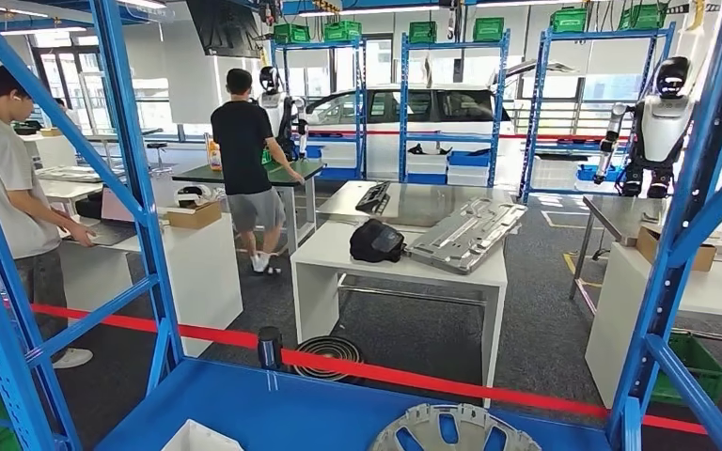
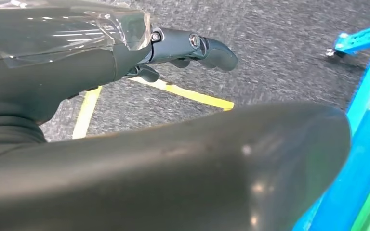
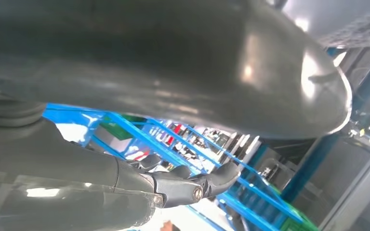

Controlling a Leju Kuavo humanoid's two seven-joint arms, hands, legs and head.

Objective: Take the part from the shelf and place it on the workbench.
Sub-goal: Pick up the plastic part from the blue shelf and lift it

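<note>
A silver wheel-cover part (image 1: 453, 432) with blue showing through its cut-outs lies on the blue shelf board (image 1: 282, 409) at the bottom of the head view. Beyond the shelf stands a white workbench (image 1: 338, 252) bearing a black part (image 1: 377, 241) and a grey metal panel (image 1: 465, 235). My left hand (image 2: 67, 82) hangs over grey carpet beside the blue shelf frame (image 2: 366, 125), its fingers (image 2: 207, 48) stretched out and holding nothing. My right hand (image 3: 77, 173) also holds nothing, its fingers (image 3: 197, 185) extended with blue racking behind them.
Blue shelf uprights (image 1: 146, 188) (image 1: 686, 225) frame the view, with red tape (image 1: 414, 376) strung across. A white piece (image 1: 197, 438) lies on the shelf board. Two people (image 1: 14, 188) (image 1: 249, 160) stand at tables on the left. Another robot (image 1: 663, 122) stands at the far right.
</note>
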